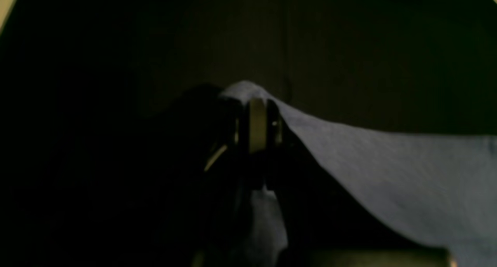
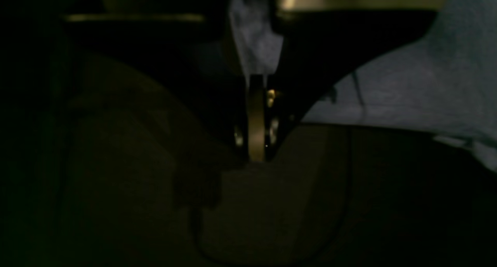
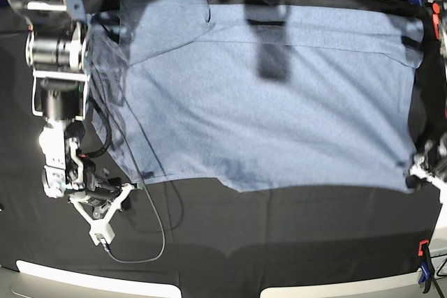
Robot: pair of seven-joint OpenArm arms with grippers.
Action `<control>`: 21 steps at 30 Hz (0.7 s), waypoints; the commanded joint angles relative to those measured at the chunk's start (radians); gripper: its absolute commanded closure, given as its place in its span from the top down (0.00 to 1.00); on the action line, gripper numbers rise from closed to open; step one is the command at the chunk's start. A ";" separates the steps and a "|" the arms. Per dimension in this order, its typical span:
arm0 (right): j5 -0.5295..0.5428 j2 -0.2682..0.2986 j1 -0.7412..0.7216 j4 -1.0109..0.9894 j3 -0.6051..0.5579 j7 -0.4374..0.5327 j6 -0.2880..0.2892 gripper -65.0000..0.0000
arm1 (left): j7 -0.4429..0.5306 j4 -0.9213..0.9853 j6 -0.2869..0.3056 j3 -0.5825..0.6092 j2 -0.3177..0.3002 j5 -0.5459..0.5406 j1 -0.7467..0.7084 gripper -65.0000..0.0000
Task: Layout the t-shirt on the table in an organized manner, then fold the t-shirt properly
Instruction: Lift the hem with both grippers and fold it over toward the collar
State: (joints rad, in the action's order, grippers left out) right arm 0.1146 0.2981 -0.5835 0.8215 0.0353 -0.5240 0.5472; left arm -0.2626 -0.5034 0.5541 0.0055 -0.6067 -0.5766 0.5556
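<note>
shirt: the t-shirt (image 3: 265, 102) lay spread on the counter (image 3: 279, 242) between our tools | left tool (image 1: 257, 103): pinched tight on its corner | right tool (image 2: 256, 158): closed at its other bottom corner; grip unclear | feel: we judged it soft, light, floppy; best held by corners

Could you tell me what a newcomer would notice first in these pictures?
The t-shirt, blue-grey, spread wide over most of the black table. Next, a gripper at each near corner: the right gripper shut on the corner at the base view's left, the left gripper shut on the corner at its right.
</note>
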 commanded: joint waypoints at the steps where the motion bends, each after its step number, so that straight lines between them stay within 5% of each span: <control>1: 0.020 0.008 -0.034 0.021 0.003 0.008 -0.003 0.00 | 0.031 -0.039 0.011 -0.005 -0.012 -0.019 0.021 0.00; 14: -0.010 -0.002 -0.034 0.019 0.003 0.009 -0.003 0.00 | 0.023 -0.085 -0.008 -0.020 0.021 -0.016 -0.024 0.00; 15: -0.011 -0.002 -0.035 0.017 0.003 0.013 -0.003 0.06 | 0.023 -0.085 -0.008 -0.034 0.024 -0.016 -0.024 0.00; 18: -0.011 -0.002 -0.056 -0.044 0.003 0.044 -0.002 0.53 | 0.019 -0.085 -0.007 -0.077 0.031 -0.016 -0.024 0.00; 21: -0.032 -0.004 -0.108 -0.200 0.003 0.087 -0.003 0.57 | 0.020 -0.085 -0.007 -0.105 0.033 -0.016 -0.024 0.00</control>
State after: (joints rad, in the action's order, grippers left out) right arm 0.0772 0.2844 -0.6598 0.6006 0.0349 -0.4503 0.5461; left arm -0.2649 -0.5713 0.5423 -0.0940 -0.5560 -0.5797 0.5045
